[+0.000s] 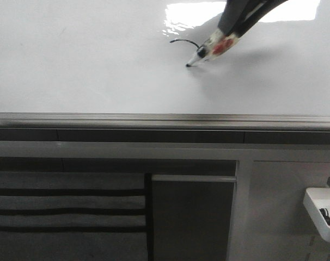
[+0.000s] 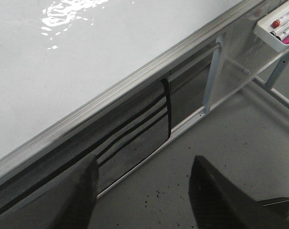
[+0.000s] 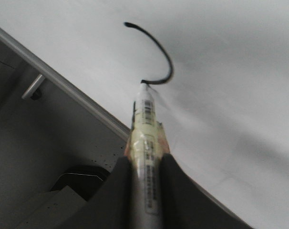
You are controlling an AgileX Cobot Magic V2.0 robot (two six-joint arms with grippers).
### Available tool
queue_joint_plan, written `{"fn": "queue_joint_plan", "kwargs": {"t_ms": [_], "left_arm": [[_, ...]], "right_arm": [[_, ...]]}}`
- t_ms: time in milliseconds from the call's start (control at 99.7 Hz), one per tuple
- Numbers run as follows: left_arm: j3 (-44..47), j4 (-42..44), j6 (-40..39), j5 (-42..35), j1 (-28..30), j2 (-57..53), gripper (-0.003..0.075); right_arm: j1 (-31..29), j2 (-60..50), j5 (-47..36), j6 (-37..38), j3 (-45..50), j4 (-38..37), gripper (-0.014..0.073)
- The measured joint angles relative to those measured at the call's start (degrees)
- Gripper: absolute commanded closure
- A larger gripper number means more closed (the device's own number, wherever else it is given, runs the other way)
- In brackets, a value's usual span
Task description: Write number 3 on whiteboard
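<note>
The whiteboard (image 1: 89,65) fills the upper front view, with glare at the top and a grey metal rail (image 1: 154,120) below. My right gripper (image 1: 238,22) is shut on a marker (image 1: 211,49) whose tip touches the board. A black curved stroke (image 1: 184,41), only the top arc of a digit, runs from the upper left to the tip. In the right wrist view the marker (image 3: 147,143) sits between the fingers (image 3: 175,191) and the stroke (image 3: 159,47) hooks down to its tip. My left gripper (image 2: 142,191) is open and empty, below the board, over the floor.
A grey panel with black stripes (image 1: 67,209) hangs under the rail, also in the left wrist view (image 2: 130,133). A white tray with markers (image 1: 324,212) is mounted at the lower right; it also shows in the left wrist view (image 2: 278,28). Speckled grey floor (image 2: 240,129) lies below.
</note>
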Motion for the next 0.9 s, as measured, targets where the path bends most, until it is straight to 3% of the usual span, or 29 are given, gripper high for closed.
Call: {"fn": "queue_joint_plan", "kwargs": {"t_ms": [181,391,672,753,903], "left_arm": [[0.0,0.0,0.0,-0.1,0.0,0.0,0.0329],[0.0,0.0,0.0,-0.1,0.0,0.0,0.0329],[0.0,0.0,0.0,-0.3,0.0,0.0,0.0329],[0.0,0.0,0.0,-0.9,0.0,0.0,0.033],[0.0,-2.2,0.2,-1.6,0.0,0.0,0.0329]], "right_arm": [[1.2,1.4,-0.5,4.6,-0.2,-1.2,0.058],[0.3,-0.4,6.1,7.6,1.4,-6.6,0.058],[8.1,4.3,-4.9,7.0,1.8,-2.6,0.058],[8.6,4.8,-3.6,4.0,-0.2,-1.9,0.058],[10.1,-1.9,-2.8,-8.9,2.8,4.3,0.058]]}}
